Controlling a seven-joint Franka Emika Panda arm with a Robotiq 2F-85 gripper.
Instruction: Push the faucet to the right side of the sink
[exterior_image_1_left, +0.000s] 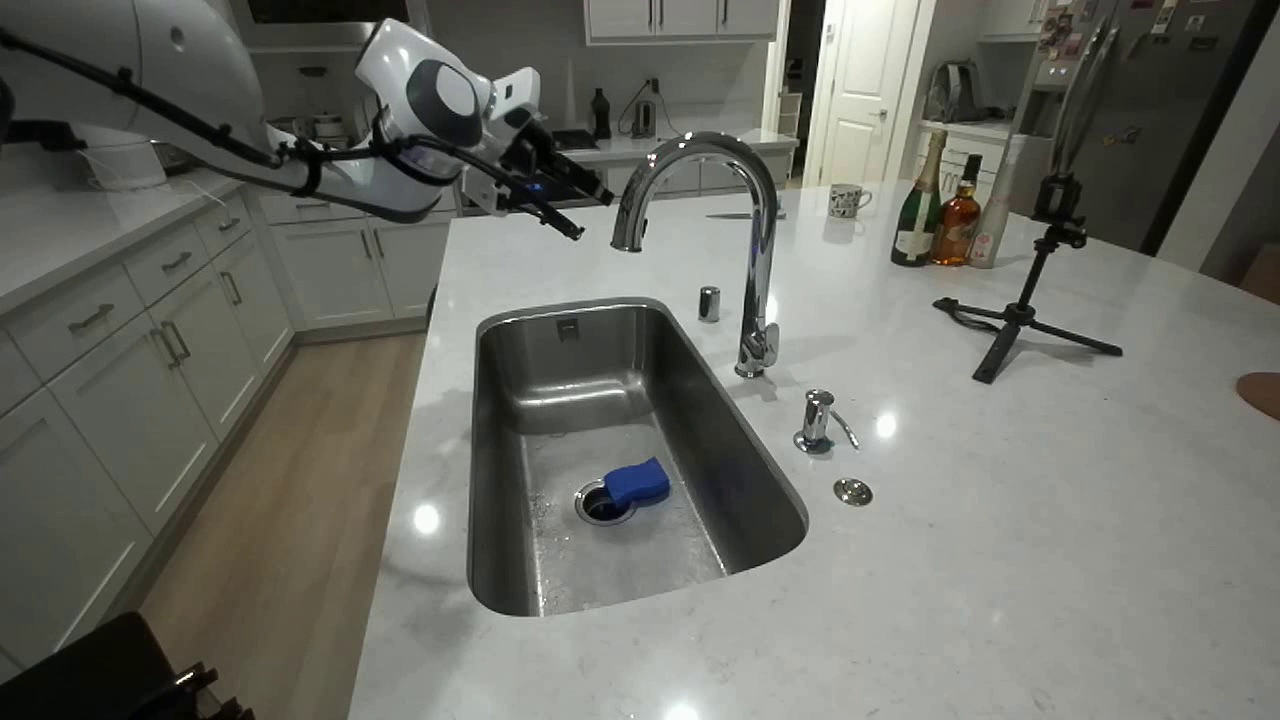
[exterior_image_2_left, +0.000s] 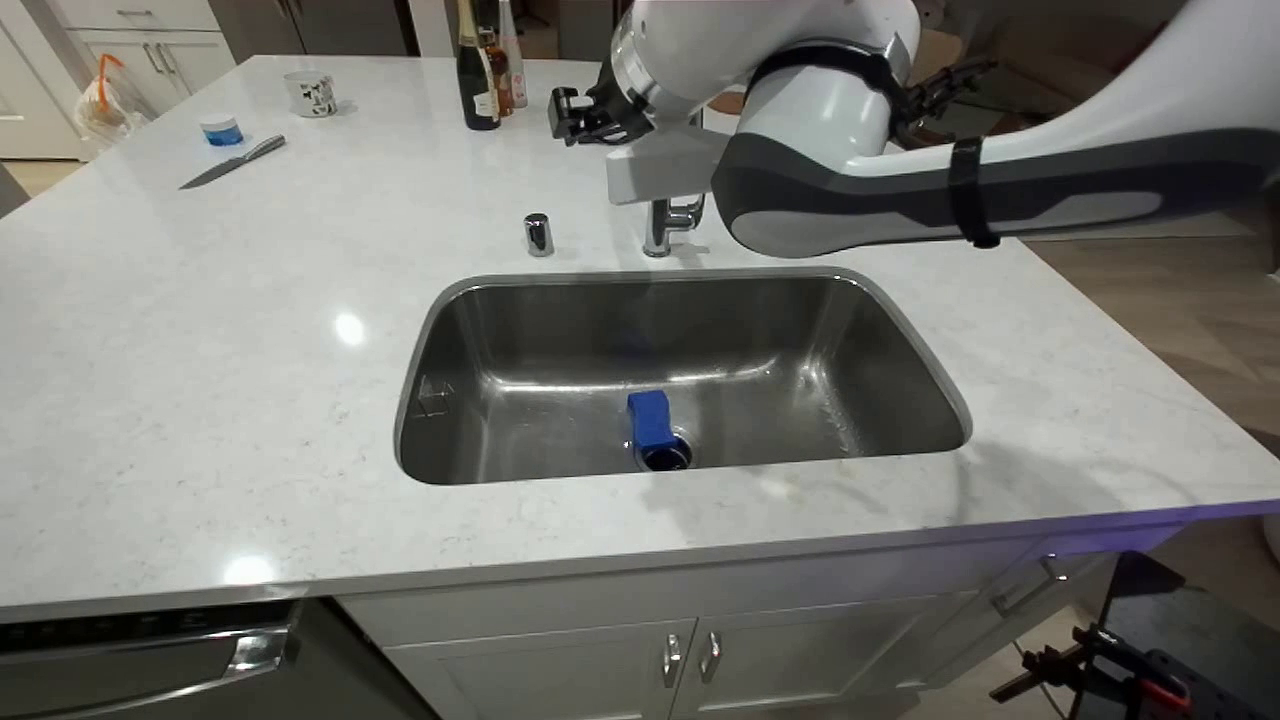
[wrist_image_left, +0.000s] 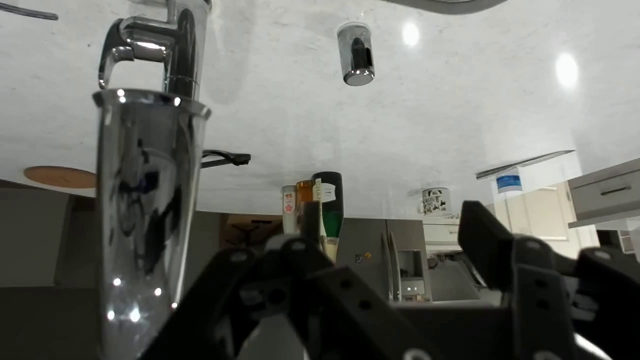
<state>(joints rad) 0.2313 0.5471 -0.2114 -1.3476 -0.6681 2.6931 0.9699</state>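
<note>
The chrome faucet (exterior_image_1_left: 765, 215) stands upright behind the sink (exterior_image_1_left: 690, 540), with its arched spout out over the basin in an exterior view. In an exterior view the arm hides all but the faucet's base (exterior_image_2_left: 657, 230) above the far rim of the sink (exterior_image_2_left: 650, 278). My gripper (exterior_image_1_left: 595, 215) is beside the spout head with a small gap; it also shows in an exterior view (exterior_image_2_left: 575, 120). In the upside-down wrist view the spout head (wrist_image_left: 150, 200) is large, left of and outside my fingers. The fingers (wrist_image_left: 391, 215) are spread with nothing between them.
A blue sponge (exterior_image_1_left: 637, 483) lies by the drain. A chrome cap (exterior_image_1_left: 709, 303), a soap dispenser (exterior_image_1_left: 817, 420) and a round fitting (exterior_image_1_left: 853, 491) sit near the faucet. A tripod (exterior_image_1_left: 1020, 310), bottles (exterior_image_1_left: 915, 225), a mug (exterior_image_1_left: 845, 201) and a knife (exterior_image_2_left: 235, 162) are farther off.
</note>
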